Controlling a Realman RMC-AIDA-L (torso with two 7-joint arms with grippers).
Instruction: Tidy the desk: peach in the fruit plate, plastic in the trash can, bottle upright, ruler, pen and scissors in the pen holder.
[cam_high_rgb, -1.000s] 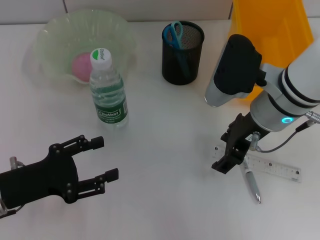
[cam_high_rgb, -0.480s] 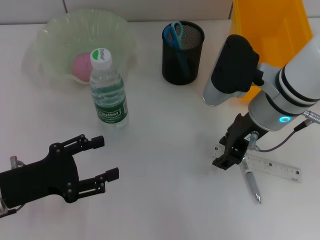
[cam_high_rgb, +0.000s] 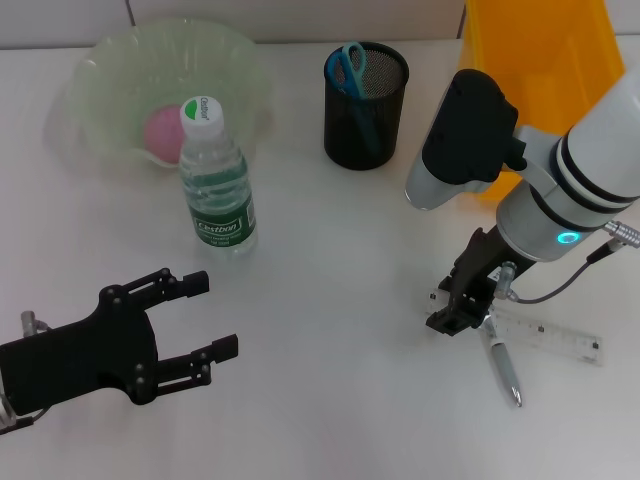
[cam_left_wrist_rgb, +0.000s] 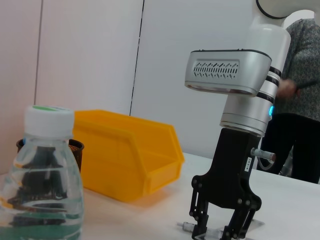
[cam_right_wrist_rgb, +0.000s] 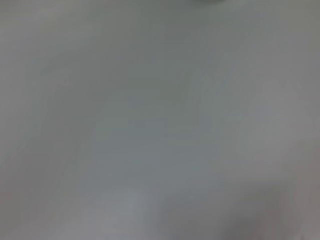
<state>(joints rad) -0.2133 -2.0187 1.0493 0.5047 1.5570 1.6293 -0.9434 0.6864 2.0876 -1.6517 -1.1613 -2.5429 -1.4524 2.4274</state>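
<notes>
The head view looks steeply down on the white desk (cam_high_rgb: 320, 250), taking in its whole working area. The left wrist view sits low near desk level at 8 o'clock, facing across toward 3 o'clock. Both show the bottle (cam_high_rgb: 214, 180) (cam_left_wrist_rgb: 42, 175), yellow bin (cam_high_rgb: 540, 60) (cam_left_wrist_rgb: 125, 155) and right gripper (cam_high_rgb: 455, 315) (cam_left_wrist_rgb: 220, 232). The right wrist view shows only blank grey.
</notes>
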